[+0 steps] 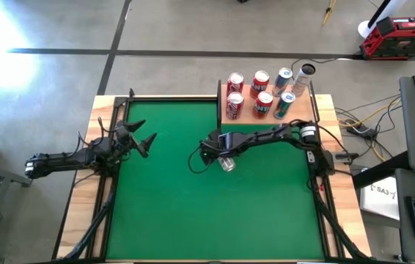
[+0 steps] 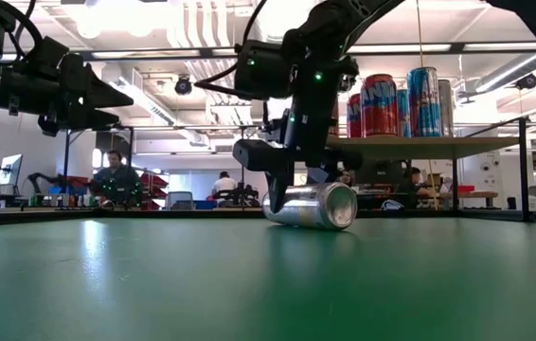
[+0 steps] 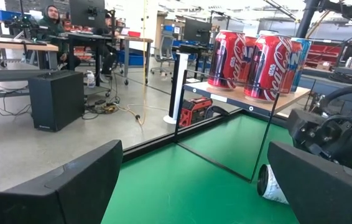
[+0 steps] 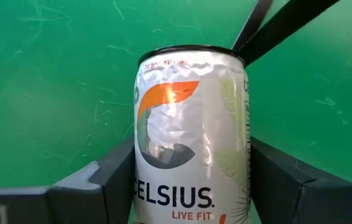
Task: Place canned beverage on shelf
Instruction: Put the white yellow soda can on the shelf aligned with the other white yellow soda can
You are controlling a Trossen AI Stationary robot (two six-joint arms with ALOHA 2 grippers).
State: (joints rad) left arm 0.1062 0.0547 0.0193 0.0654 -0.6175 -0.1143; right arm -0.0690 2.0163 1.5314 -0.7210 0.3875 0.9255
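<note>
A silver Celsius can (image 4: 191,155) lies on its side on the green table (image 1: 163,205), near the middle (image 1: 227,164), with its round end showing in the low view (image 2: 315,206). My right gripper (image 4: 191,165) reaches in from the table's right (image 1: 222,157) and is shut on this can. The shelf (image 1: 306,110) is a tan board at the far right, raised above the table (image 2: 419,142), and several upright cans (image 1: 259,94) stand on it. My left gripper (image 1: 149,141) waits open at the table's left (image 3: 194,180), holding nothing. My right gripper pinches the can's curved wall (image 4: 140,186) between its two fingers (image 4: 111,177), one on each side, toward the base end. The fingers slant down from the table's right and straddle the can. The can lies on its side on the table.
A thin dark frame (image 3: 177,93) runs round the table and holds up the shelf. A black cable (image 4: 269,25) loops out from my right gripper. Open green surface lies toward the near edge (image 1: 215,227). People sit at desks in the room behind (image 2: 116,180).
</note>
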